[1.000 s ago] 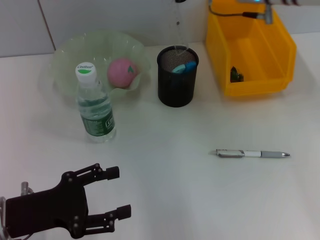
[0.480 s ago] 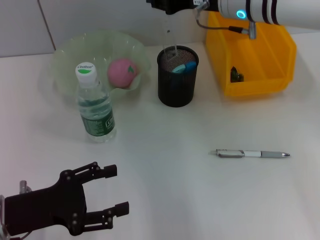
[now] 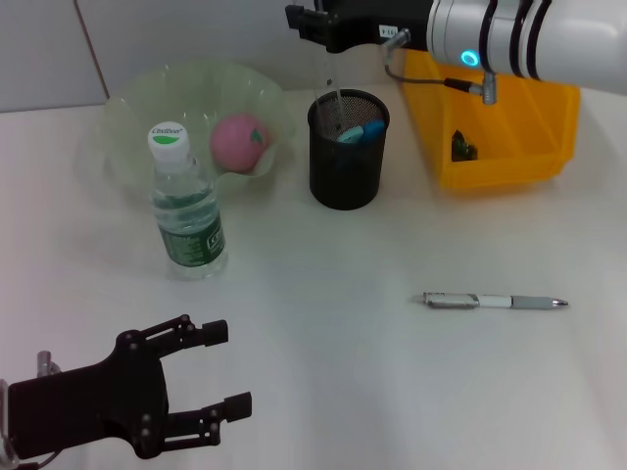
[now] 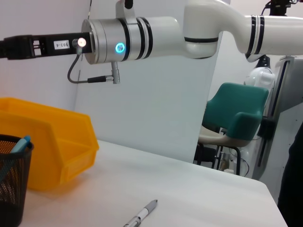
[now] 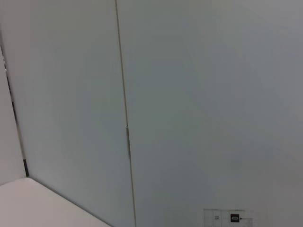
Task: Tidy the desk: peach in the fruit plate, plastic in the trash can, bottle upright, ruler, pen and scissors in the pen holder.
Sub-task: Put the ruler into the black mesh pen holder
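Peach [image 3: 240, 141] in fruit plate [image 3: 127, 103], bottle [image 3: 186, 205] before it.

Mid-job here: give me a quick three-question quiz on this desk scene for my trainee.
1. True or false: the peach lies in the fruit plate.
2. Where is the pen? A) in the pen holder B) flat on the desk C) in the yellow bin
3. Fill in: the bottle stands ____.

Key: 1 true; 2 B; 3 upright. The right gripper hovers above the holder; the left gripper is open near the front edge.
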`<state>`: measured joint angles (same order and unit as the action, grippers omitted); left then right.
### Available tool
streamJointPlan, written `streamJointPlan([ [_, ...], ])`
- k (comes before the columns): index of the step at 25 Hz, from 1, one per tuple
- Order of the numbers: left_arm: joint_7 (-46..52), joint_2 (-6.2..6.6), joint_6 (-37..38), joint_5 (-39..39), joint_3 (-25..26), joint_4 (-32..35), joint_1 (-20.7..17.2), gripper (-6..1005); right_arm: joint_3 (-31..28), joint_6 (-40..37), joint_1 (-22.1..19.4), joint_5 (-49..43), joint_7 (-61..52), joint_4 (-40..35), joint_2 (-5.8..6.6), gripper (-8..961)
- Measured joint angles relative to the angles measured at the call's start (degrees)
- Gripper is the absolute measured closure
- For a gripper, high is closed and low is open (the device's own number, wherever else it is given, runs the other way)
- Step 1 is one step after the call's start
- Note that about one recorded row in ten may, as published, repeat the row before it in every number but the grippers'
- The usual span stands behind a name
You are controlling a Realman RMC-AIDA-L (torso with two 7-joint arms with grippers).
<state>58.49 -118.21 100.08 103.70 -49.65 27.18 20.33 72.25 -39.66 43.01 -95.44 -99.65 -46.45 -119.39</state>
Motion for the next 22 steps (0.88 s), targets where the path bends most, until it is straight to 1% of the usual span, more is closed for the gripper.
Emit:
streamJointPlan([
  [16,0.11,0.06,0.42,0.01,0.09,0.15,-0.21,159,0.0,1.37,-0.84,0.32,2.2,2.1,-0.12,571],
  [20,0.13,0.15,0.46,0.01,0.2,0.29,-0.21,159,0.0,0.99,-1.74,0.35,2.59,2.07,-0.13,572],
  [22,0.13,0.16,0.46,0.02,0.24,0.33,-0.2,159,0.0,0.88,-2.03,0.35,2.59,1.81,-0.15,523],
])
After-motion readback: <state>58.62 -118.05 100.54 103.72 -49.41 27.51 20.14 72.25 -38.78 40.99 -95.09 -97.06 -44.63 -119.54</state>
